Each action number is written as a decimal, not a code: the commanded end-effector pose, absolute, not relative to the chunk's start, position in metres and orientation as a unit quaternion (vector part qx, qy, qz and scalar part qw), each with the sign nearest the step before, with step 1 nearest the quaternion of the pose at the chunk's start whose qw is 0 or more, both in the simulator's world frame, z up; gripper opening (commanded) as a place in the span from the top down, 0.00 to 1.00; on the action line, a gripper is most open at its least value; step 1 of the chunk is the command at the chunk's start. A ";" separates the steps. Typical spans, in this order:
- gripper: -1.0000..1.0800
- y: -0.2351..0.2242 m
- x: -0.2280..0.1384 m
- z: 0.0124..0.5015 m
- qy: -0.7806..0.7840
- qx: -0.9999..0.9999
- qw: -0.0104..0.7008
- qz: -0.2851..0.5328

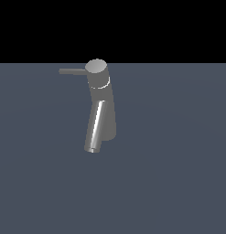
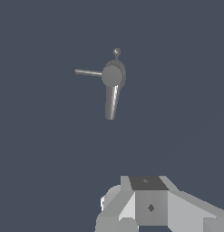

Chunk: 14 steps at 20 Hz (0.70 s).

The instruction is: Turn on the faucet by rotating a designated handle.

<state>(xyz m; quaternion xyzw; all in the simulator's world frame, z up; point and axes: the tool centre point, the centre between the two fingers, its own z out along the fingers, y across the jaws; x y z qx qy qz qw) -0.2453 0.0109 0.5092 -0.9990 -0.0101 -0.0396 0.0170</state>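
The faucet (image 1: 109, 109) is a grey tapered column standing upright on the dark floor, with a round flat cap (image 1: 96, 67). Its shiny spout (image 1: 94, 128) slants down toward the camera. The handle (image 1: 72, 71) is a thin grey rod sticking out of the cap toward the exterior view's left. In the wrist view the faucet (image 2: 112, 75) shows from above, with the handle (image 2: 88, 72), the spout (image 2: 111, 102) and a short knobbed stub (image 2: 117, 53). Part of my gripper (image 2: 149, 206) shows at the picture's edge, well away from the faucet and touching nothing. Its fingers cannot be made out.
The flat blue-grey floor (image 1: 178, 183) surrounds the faucet on all sides. My arm does not show in the exterior view.
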 end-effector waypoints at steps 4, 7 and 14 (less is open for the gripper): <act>1.00 0.012 -0.245 0.508 -0.007 -0.999 0.018 -0.040; 1.00 0.014 -0.245 0.505 0.002 -0.999 0.020 -0.043; 1.00 0.023 -0.242 0.490 0.046 -0.997 0.031 -0.054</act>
